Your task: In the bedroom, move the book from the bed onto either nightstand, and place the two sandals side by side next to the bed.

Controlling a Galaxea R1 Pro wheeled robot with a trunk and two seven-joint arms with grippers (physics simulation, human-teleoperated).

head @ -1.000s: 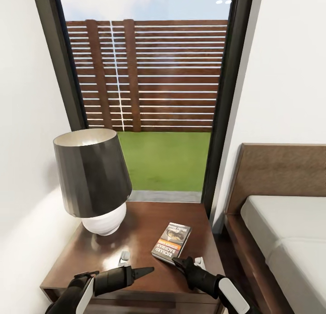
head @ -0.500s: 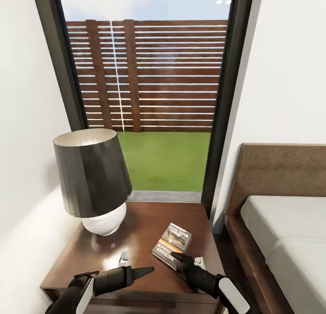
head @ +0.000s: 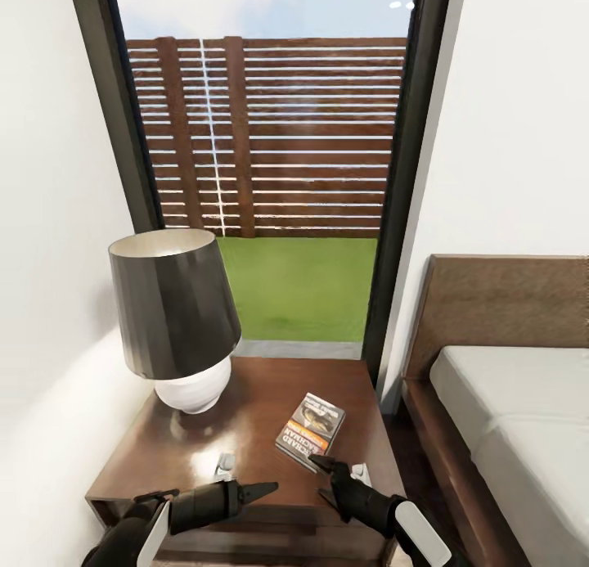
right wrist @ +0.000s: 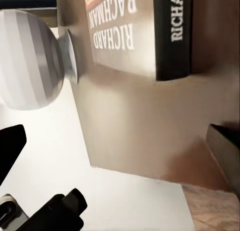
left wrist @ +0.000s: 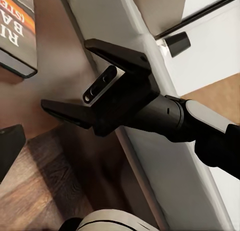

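The book (head: 311, 433) lies flat on the reddish-brown nightstand (head: 245, 403), its "Richard Bachman" cover facing up, also close ahead in the right wrist view (right wrist: 135, 31). My right gripper (head: 325, 479) is open just short of the book's near corner and holds nothing; the left wrist view shows its spread fingers (left wrist: 65, 73) beside the book's edge (left wrist: 17, 31). My left gripper (head: 266, 492) hovers open over the nightstand's front edge, left of the book. The bed (head: 515, 411) stands to the right of the nightstand. The sandals are out of view.
A lamp (head: 176, 313) with a dark shade and white round base (right wrist: 30, 61) takes the nightstand's back left. A tall dark-framed window (head: 278, 141) rises behind. White walls close in on the left and right. A narrow strip of floor (head: 401, 436) separates nightstand and bed.
The right gripper has let go of the book and drawn back; the book, tilted half a second ago, now lies flat. The whole view has shifted slightly, so the camera moved.
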